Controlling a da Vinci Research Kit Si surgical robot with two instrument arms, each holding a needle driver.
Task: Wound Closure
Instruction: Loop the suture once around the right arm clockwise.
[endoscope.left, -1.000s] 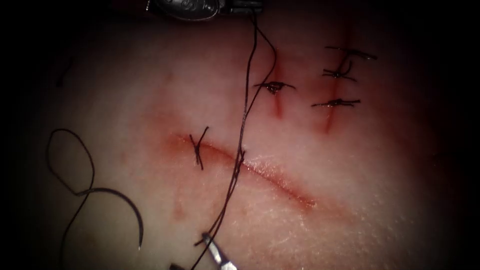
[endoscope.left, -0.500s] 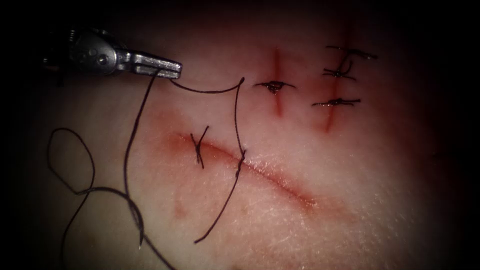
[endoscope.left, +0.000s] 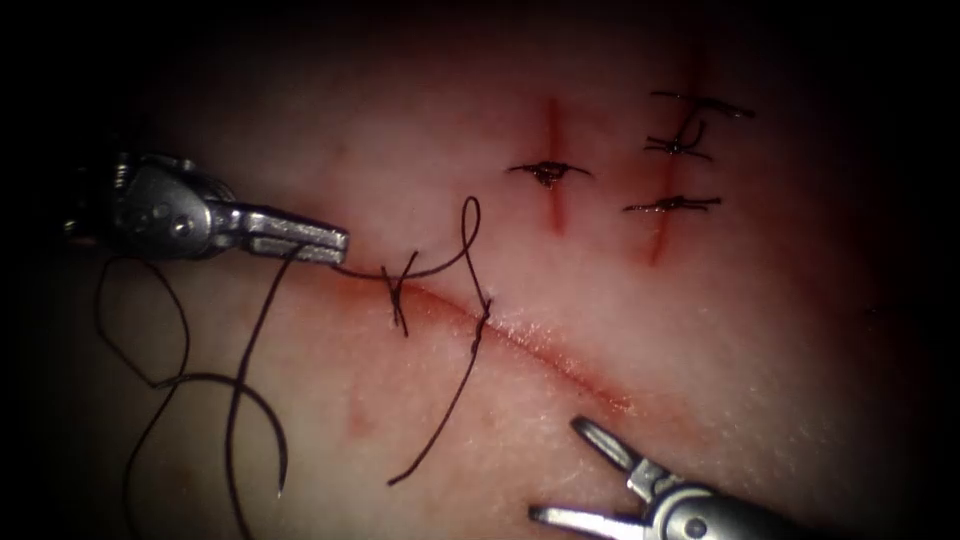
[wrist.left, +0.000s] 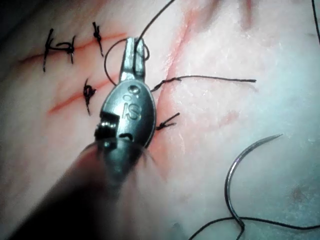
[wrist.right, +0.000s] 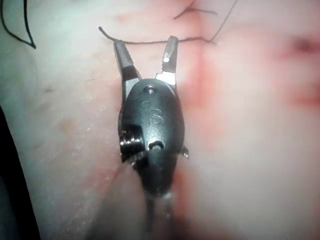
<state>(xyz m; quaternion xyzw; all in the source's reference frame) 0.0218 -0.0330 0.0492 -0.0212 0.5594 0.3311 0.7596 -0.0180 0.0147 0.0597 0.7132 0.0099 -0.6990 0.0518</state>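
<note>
While the left claw (endoscope.left: 335, 247) is clamped on the thread (endoscope.left: 425, 270) just left of the cut (endoscope.left: 520, 345), the right claw (endoscope.left: 570, 470) hangs spread wide and empty over the tissue (endoscope.left: 700, 330) below the cut's right end. From the left claw the thread runs to the stitch in the cut. Free of the tissue, the needle (endoscope.left: 255, 420) lies well left of the cut.
</note>
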